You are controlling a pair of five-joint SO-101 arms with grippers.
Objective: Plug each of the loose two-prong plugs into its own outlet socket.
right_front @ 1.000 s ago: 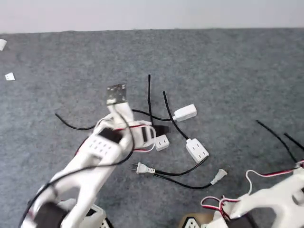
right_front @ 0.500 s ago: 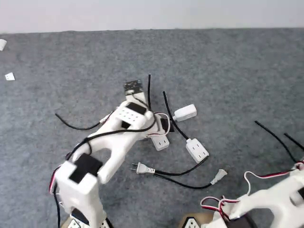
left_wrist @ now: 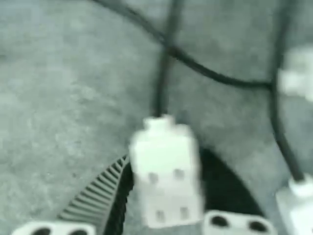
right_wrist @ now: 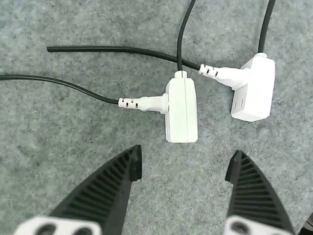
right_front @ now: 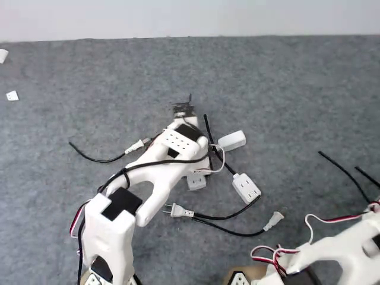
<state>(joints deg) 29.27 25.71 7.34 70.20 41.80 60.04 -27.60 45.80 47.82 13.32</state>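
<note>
Left gripper [left_wrist: 166, 169]: at a socket [left_wrist: 168, 188]; clamped or not, I can't tell.
Right gripper [right_wrist: 186, 155]: spread wide.
Plug [right_front: 176, 209]: probably light, hard and slick; pinch its moulded body.

Between the right gripper's [right_wrist: 186, 155] spread fingers [right_wrist: 112, 191] the carpet [right_wrist: 58, 122] lies bare. Just ahead, an outlet block [right_wrist: 181, 113], a second block [right_wrist: 252, 93] and black cords [right_wrist: 112, 49] bar the way. Crossing cords [left_wrist: 210, 73] crowd the ground beyond the left gripper [left_wrist: 168, 171].

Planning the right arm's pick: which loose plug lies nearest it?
The rightmost plug, just ahead of the right arm; the other plugs lie beside the left arm.
</note>
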